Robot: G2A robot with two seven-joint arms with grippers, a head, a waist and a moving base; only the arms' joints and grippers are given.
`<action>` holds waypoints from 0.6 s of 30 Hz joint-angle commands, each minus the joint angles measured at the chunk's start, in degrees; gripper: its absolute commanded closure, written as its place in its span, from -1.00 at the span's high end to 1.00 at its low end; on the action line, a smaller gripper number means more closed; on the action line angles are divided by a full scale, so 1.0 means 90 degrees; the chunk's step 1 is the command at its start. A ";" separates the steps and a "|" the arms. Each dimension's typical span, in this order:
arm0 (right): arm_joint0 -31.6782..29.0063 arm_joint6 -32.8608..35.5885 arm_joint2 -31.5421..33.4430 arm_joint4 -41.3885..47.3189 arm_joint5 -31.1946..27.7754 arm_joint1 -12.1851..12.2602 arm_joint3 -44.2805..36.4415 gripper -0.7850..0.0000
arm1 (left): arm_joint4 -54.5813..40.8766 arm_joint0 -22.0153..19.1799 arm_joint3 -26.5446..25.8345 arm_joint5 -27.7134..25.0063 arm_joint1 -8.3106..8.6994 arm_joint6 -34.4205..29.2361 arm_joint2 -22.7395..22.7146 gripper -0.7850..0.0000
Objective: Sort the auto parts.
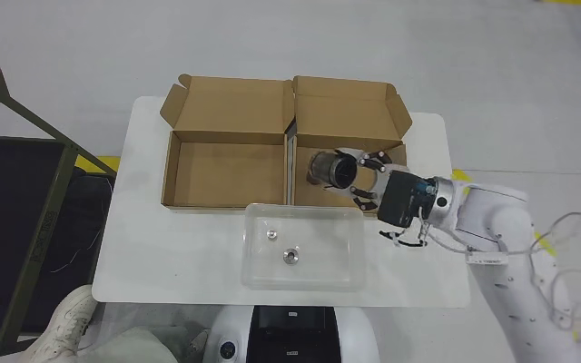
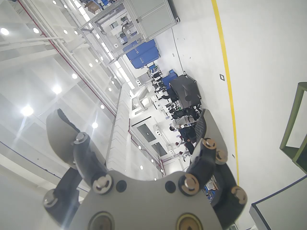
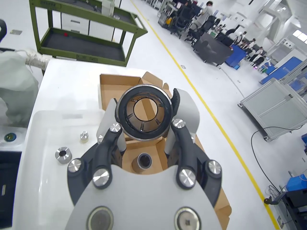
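The right gripper point(image 3: 144, 111), held roughly level on an outstretched arm, is clamping a ring-shaped bearing point(image 1: 329, 169) in its grip, with a cardboard box point(image 1: 349, 136) just beneath. The left gripper point(image 2: 130, 120) is pointing outward, jaws spread.

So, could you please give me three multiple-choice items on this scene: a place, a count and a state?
1. The sleeve is: A over the right box; B in the tray; C on the floor.
2. Parts in the tray: A none; B two; C five.
3. The right tool is: A open; B shut on the sleeve; C shut, empty.
Answers: 1 A, the top view shows it above that box. 2 B, two small metal pieces lie there. 3 B, it clamps the sleeve.
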 commanded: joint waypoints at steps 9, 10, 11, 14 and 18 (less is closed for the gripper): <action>0.0519 0.1566 -0.0226 0.0736 0.0467 -0.0019 0.0966 -1.00 | 0.0000 0.0000 0.0000 0.0000 0.0000 0.0000 0.0000 1.00; 0.0558 0.1753 -0.0225 0.0832 0.0542 -0.0018 0.1057 -1.00 | 0.0000 0.0000 0.0000 0.0000 0.0000 0.0000 0.0000 1.00; 0.0595 0.1901 -0.0232 0.0945 0.0601 -0.0018 0.1143 -1.00 | 0.0000 0.0000 0.0000 0.0000 0.0000 0.0000 0.0000 1.00; 0.0729 0.2270 -0.0263 0.1246 0.0708 -0.0019 0.1450 -1.00 | 0.0000 0.0000 0.0000 0.0000 0.0000 0.0000 0.0000 1.00; 0.0932 0.2672 -0.0403 0.1464 0.0795 -0.0031 0.1723 -1.00 | 0.0000 0.0000 0.0000 0.0000 0.0000 0.0000 0.0000 1.00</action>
